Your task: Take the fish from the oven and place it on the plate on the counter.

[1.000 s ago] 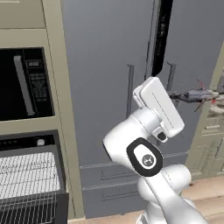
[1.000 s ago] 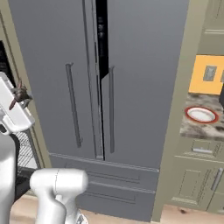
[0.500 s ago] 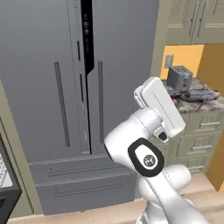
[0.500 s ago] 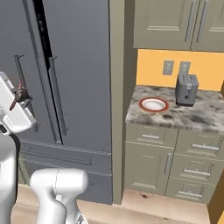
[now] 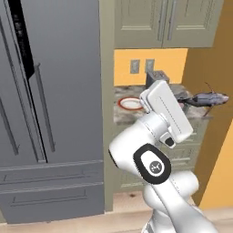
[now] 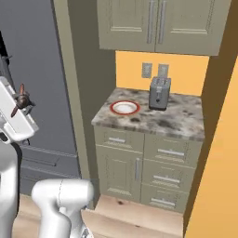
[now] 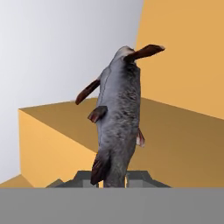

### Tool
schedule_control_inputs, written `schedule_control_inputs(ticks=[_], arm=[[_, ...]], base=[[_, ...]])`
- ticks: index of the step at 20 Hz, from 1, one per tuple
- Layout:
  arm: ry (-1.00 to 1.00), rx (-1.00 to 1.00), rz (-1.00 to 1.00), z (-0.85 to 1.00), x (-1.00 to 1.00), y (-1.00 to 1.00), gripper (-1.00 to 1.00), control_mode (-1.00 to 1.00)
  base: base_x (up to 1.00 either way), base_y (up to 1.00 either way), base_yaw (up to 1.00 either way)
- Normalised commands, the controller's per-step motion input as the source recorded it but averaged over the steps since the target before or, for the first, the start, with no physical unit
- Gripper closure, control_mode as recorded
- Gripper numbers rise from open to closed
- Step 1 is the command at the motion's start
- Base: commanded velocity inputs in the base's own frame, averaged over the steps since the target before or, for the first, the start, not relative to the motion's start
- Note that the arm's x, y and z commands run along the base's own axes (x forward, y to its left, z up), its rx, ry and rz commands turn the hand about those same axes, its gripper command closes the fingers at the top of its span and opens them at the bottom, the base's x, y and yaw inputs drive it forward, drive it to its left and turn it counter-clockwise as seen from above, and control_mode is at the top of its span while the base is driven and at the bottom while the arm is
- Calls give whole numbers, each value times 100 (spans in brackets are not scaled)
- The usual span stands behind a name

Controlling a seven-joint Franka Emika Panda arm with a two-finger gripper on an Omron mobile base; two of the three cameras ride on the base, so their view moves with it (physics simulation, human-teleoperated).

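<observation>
My gripper (image 7: 112,180) is shut on the tail end of the fish (image 7: 118,118), a slender dark grey fish that points away from the hand. In the left base view the fish (image 5: 208,98) sticks out level to the right of the gripper (image 5: 183,102), in front of an orange wall. Over in the right base view the fish (image 6: 21,99) sits at the gripper (image 6: 24,106) on the far left. The plate (image 6: 125,108), white with a red rim, lies on the left part of the granite counter (image 6: 158,120); it shows as plate (image 5: 130,104) behind the arm. The oven is out of view.
A silver toaster (image 6: 159,92) stands on the counter to the right of the plate, below beige wall cabinets (image 6: 155,23). A grey fridge (image 5: 50,109) fills the left. An orange side wall (image 6: 218,139) bounds the counter on the right. Drawers (image 6: 167,153) sit under the counter.
The whole picture has shifted as the base drove right: the fridge slid left and the counter with plate and toaster came closer to centre. The fish stays gripped.
</observation>
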Motion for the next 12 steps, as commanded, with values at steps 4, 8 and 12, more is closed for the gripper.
schedule_control_inputs(ticks=[4,8,12], arm=[[0,0,0,0,0,0,100,100],[0,0,0,0,0,0,100,100],[0,0,0,0,0,0,100,100]], base=[[51,-95,12],[98,-10,7],[60,-45,16]])
